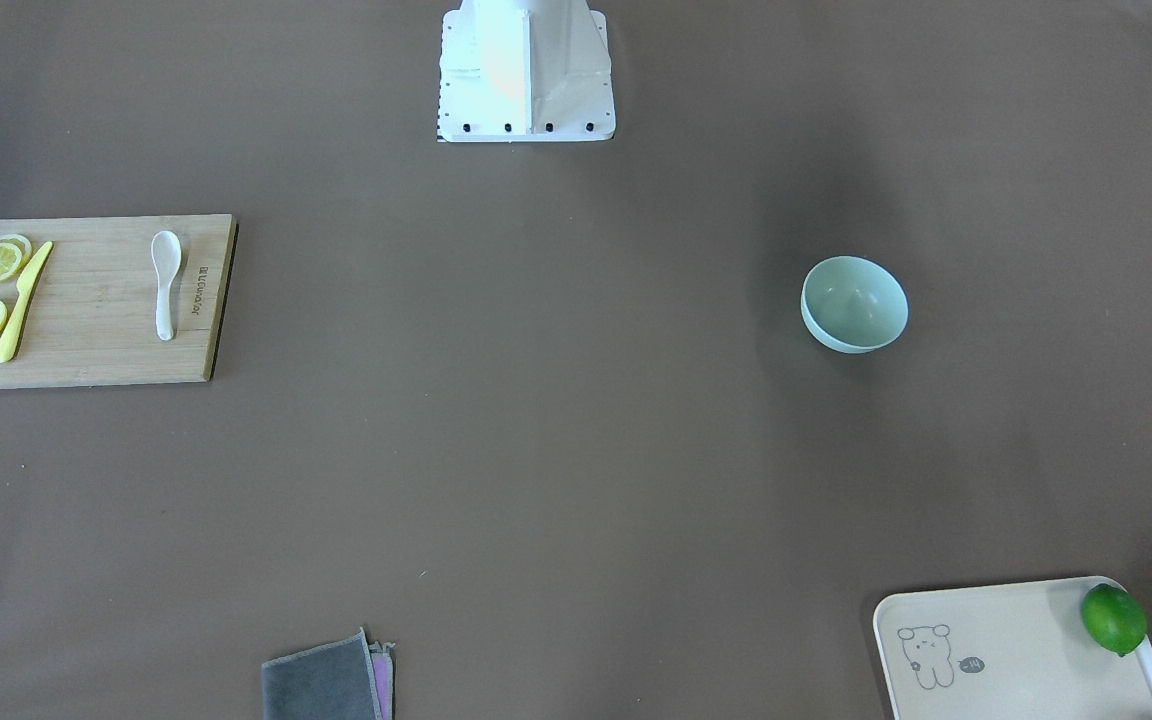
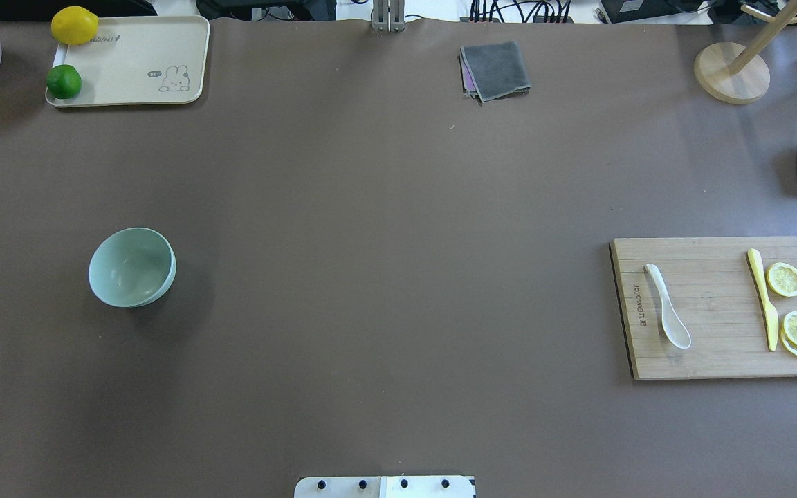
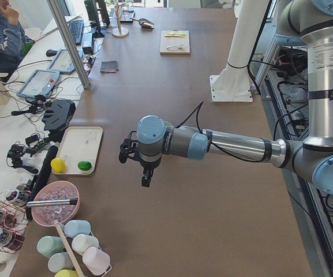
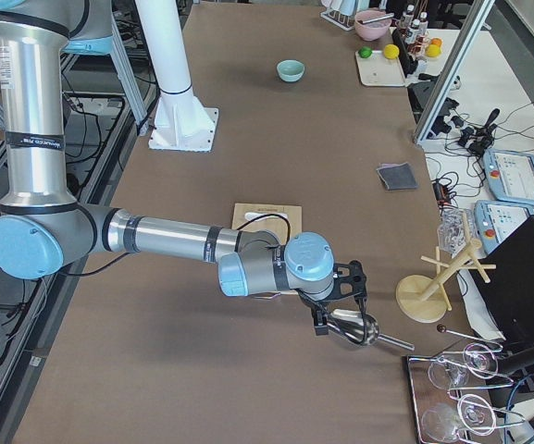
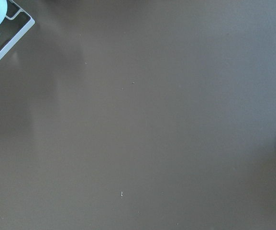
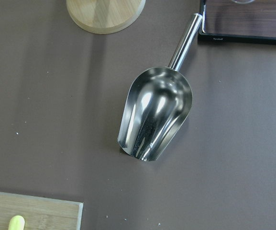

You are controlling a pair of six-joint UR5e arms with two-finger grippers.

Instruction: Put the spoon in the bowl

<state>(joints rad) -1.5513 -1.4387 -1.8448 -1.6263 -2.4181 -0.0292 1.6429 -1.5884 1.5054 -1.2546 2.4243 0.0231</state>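
Note:
The white spoon (image 1: 166, 283) lies on a wooden cutting board (image 1: 86, 350), scoop toward the robot; it also shows in the overhead view (image 2: 667, 315). The mint-green bowl (image 1: 854, 304) (image 2: 132, 267) stands upright and empty on the brown table, far across it from the spoon. My left gripper (image 3: 146, 179) shows only in the exterior left view, hovering over bare table. My right gripper (image 4: 320, 324) shows only in the exterior right view, above a metal scoop and beyond the board. Both are open.
A yellow knife (image 2: 762, 299) and lemon slices (image 2: 784, 279) share the board. A metal scoop (image 6: 157, 117) and a wooden stand (image 2: 730, 72) lie at the far right. A cream tray (image 2: 129, 83) holds a lime and a lemon. A grey cloth (image 2: 495, 69) lies at the far edge.

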